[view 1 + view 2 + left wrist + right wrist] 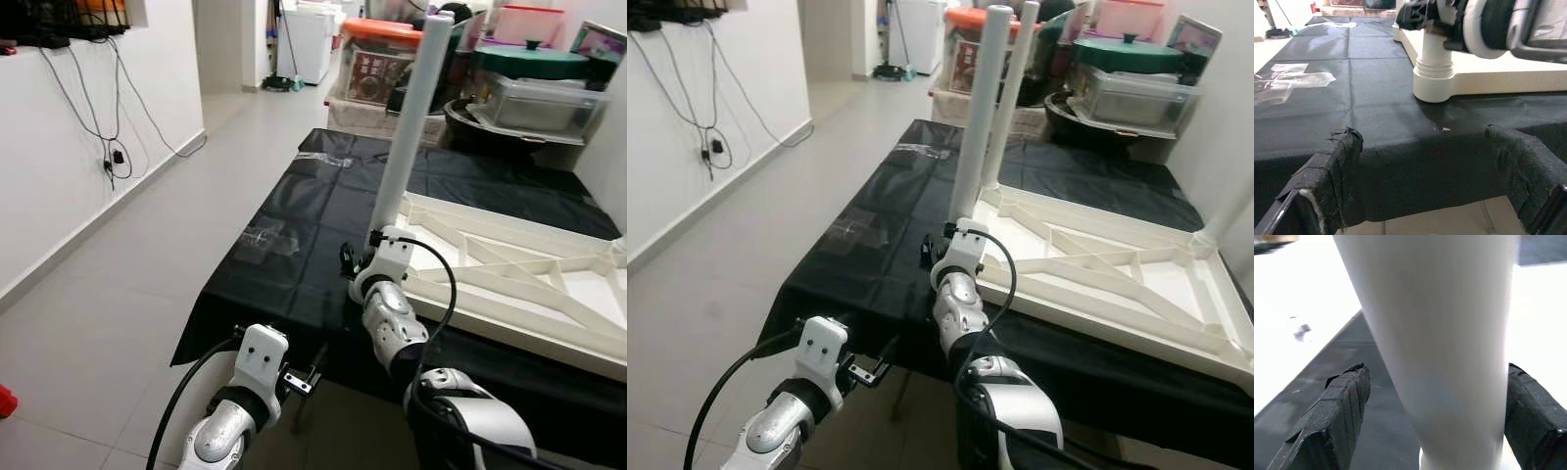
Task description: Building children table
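Observation:
The white children's table top (509,284) lies upside down on a black-covered table (294,215). A white leg (411,117) stands upright in the socket (1433,81) at its near left corner. My right gripper (1435,377) is at the foot of this leg, open, with one finger (1344,401) on each side and a small gap on one side. A second leg (1016,78) rises behind it. My left gripper (304,380) hangs open and holds nothing, just off the near edge of the black cloth, facing the corner socket.
Plastic storage boxes (377,59) and a green-lidded pot (529,59) crowd the far end of the table. Clear tape (265,238) is stuck on the cloth. A white wall with hanging cables (113,147) runs on the left, with tiled floor (127,313) between.

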### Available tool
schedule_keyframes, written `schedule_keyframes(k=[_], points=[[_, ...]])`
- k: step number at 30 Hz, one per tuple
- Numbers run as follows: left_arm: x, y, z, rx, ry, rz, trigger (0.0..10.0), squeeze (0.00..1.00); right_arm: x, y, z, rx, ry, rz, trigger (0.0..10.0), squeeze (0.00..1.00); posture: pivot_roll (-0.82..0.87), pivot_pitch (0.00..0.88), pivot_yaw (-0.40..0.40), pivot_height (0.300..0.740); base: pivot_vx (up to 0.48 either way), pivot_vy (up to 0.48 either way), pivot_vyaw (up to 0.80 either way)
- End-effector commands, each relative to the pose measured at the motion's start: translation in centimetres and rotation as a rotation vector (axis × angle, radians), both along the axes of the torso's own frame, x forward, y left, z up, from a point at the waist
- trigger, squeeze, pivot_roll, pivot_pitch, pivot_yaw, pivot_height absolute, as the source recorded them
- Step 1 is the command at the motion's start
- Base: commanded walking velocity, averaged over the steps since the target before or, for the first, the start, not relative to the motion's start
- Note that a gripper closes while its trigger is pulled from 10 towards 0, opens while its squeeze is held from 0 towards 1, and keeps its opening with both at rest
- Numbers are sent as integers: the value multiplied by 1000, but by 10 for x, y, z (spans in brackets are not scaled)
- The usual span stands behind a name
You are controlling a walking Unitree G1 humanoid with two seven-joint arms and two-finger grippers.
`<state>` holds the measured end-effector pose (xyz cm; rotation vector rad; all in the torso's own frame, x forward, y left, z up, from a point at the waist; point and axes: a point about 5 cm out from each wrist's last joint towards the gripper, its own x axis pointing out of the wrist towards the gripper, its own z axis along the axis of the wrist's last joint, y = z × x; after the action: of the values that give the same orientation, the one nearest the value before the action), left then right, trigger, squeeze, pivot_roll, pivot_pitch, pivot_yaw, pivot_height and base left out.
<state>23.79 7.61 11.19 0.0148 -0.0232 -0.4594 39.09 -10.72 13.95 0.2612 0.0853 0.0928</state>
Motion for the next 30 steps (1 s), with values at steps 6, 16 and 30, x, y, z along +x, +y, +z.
schedule_keyframes(k=[6, 16, 30], points=[[1, -1, -1, 2, -1, -5, 10000, 0, 2, 6, 14, -179, -99, 371, 10000, 0, 74, 0, -97, 740, 0, 0, 0], [0, -1, -1, 7, -1, -10, 10000, 0, -10, 33, 27, -211, -64, 980, 10000, 0, 94, 0, -103, 740, 0, 0, 0], [0, -1, 0, 5, 0, -7, 10000, 0, -7, 34, 14, -258, -36, 784, 0, 0, 89, 0, -102, 740, 0, 0, 0]])
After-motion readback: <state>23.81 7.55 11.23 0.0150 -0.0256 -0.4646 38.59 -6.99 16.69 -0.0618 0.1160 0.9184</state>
